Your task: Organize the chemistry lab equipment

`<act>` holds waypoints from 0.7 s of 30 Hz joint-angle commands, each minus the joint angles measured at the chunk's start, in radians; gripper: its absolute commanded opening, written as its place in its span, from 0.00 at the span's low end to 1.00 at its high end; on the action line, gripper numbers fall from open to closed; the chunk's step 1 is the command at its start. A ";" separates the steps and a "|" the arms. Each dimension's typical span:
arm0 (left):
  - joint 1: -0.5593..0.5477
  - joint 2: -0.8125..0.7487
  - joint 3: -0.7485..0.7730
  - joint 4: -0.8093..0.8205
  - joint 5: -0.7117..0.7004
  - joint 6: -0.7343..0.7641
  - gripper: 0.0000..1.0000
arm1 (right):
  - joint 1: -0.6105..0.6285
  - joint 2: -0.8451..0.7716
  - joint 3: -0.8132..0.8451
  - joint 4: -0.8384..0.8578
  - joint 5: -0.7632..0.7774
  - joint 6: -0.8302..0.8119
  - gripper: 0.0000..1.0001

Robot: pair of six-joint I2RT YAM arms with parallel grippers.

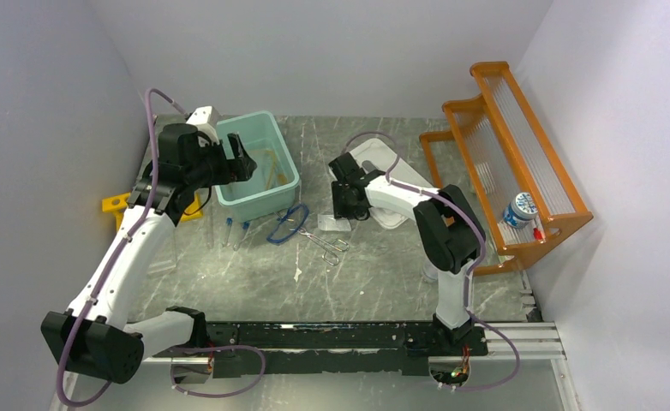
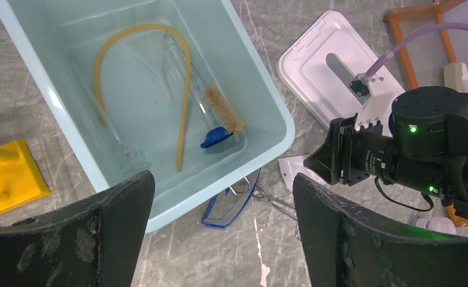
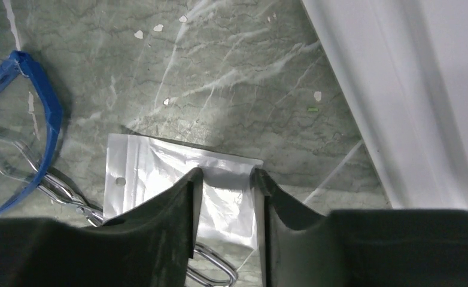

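Top view: left gripper [image 1: 239, 163] is seen over the teal bin [image 1: 263, 208], right gripper [image 1: 345, 214] is held over a clear bag [image 1: 333, 224], with forceps [image 1: 330, 246] just near of it and test tubes [image 1: 233, 231] lying at the bin's near side. Left wrist: fingers [image 2: 118, 233] are spread wide above the bin, in which tan tubing [image 2: 142, 36], brush [image 2: 225, 113] and blue cap [image 2: 215, 137] are laid. Right wrist: fingers [image 3: 160, 233] are set a narrow gap apart over the bag; contact cannot be told.
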 commanded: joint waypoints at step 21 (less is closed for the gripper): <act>-0.034 0.056 -0.016 0.297 0.398 -0.258 0.83 | -0.094 -0.331 -0.052 0.175 -0.190 0.019 0.00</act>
